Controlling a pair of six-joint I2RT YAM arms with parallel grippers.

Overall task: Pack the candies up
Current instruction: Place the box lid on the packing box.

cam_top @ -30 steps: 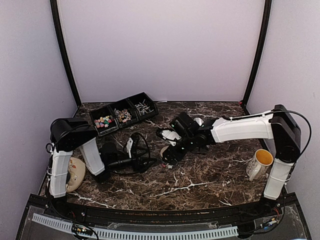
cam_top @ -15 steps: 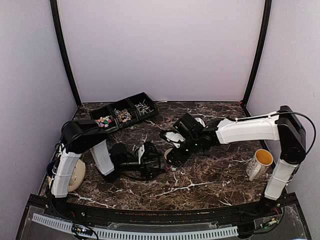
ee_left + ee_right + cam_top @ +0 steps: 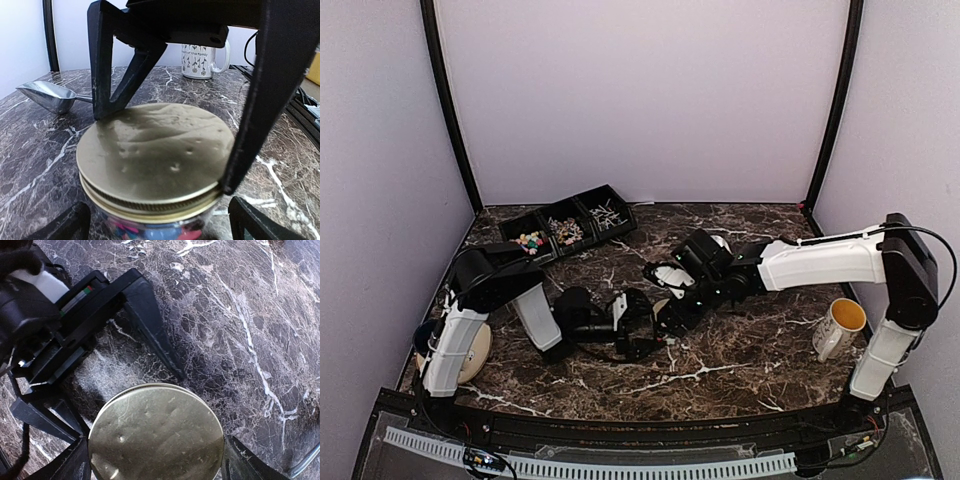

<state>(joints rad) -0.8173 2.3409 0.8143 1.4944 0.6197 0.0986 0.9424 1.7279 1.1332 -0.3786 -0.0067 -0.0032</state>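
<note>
A glass jar with a gold lid (image 3: 155,150) stands mid-table, with pink and blue candies (image 3: 150,233) showing through the glass. My right gripper (image 3: 157,465) comes down from above, its jaws pressed against opposite edges of the lid (image 3: 155,435). My left gripper (image 3: 165,225) lies low and open, one finger on each side of the jar body with small gaps. From above, both grippers meet at the jar (image 3: 660,312). More candies lie in the black bins (image 3: 528,241) at the back left.
A white mug (image 3: 840,325) stands at the right near the right arm's base. A metal scoop (image 3: 47,96) lies on the marble beyond the jar. A pale round dish (image 3: 472,350) sits by the left arm's base.
My left arm has stretched rightward and brought its open gripper up around the jar. The right gripper stayed on the lid, shifting only slightly.
</note>
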